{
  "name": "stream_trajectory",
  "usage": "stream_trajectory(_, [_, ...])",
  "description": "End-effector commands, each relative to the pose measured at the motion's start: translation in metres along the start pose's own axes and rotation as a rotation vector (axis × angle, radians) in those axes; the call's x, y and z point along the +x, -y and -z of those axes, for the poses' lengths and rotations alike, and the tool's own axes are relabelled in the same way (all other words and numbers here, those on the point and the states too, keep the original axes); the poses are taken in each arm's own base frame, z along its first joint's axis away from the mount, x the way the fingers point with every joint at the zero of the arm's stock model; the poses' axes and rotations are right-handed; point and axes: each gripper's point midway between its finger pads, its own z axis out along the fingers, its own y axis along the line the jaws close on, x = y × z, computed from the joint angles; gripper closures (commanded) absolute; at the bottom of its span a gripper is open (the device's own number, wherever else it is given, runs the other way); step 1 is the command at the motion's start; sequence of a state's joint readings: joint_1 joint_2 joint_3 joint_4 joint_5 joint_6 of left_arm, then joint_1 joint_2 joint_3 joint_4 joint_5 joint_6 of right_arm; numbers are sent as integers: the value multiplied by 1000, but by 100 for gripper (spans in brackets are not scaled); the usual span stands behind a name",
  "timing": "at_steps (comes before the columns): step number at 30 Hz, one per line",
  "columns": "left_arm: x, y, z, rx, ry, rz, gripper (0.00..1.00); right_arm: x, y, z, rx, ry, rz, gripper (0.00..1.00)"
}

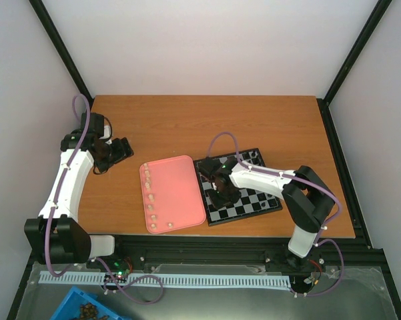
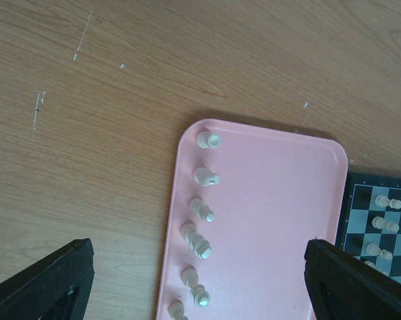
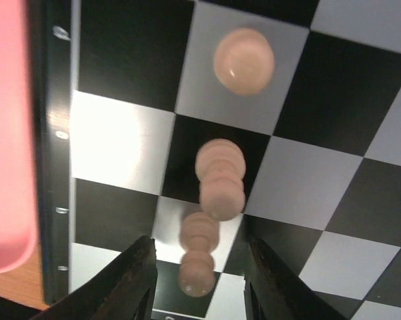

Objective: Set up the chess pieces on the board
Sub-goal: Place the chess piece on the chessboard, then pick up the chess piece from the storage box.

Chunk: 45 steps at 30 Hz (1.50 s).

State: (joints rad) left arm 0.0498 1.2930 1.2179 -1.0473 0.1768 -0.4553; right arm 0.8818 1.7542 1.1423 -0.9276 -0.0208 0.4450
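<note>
The board (image 1: 259, 208) lies right of centre on the wooden table. My right gripper (image 1: 223, 193) hovers low over its left edge. In the right wrist view a cream pawn (image 3: 199, 260) stands between the open fingers (image 3: 139, 280), with a gap on each side. Two more cream pieces (image 3: 220, 177) (image 3: 243, 60) stand on squares beyond it. Several cream chess pieces (image 2: 201, 210) stand in a column down the left side of the pink tray (image 2: 273, 200). My left gripper (image 1: 122, 149) hangs wide open over bare table to the left of the tray, holding nothing.
The pink tray (image 1: 181, 190) touches the board's left rim (image 3: 50, 167). Cream pieces stand near the board's left edge. A blue bin (image 1: 87, 310) sits below the table's near edge. Black frame posts rise at the back corners.
</note>
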Motion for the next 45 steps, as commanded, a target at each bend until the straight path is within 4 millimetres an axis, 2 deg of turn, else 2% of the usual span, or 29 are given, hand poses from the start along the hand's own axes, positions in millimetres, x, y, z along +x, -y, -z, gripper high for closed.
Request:
stream_trajectory(1, [-5,3,5,16,28,-18,12,-18,-18,29,-79,85,18,61])
stream_trajectory(5, [-5,3,6,13,28,-19,12,-27,-15,47,-53,129,2,61])
stream_trajectory(8, [-5,3,6,14,28,-20,12,-34,-9,59,-13,165,-1,54])
stream_trajectory(12, [-6,3,5,13,28,-18,12,-43,-24,73,-9,183,58,53])
stream_trajectory(14, [-7,3,5,12,30,-18,12,-47,-43,79,-18,188,115,51])
stream_trajectory(17, [-8,5,5,18,26,-15,12,-47,-83,78,-60,164,223,49])
stream_trajectory(23, [-7,7,6,29,20,-12,12,-32,-161,51,-158,80,413,49])
stream_trajectory(28, [-3,6,9,31,25,-10,12,-25,-198,36,-194,47,508,50])
stream_trajectory(34, [-1,5,10,33,32,-11,12,-14,-211,17,-220,-17,544,53])
stream_trajectory(45, [2,6,10,46,30,-10,12,-9,-207,-4,-191,-59,524,57])
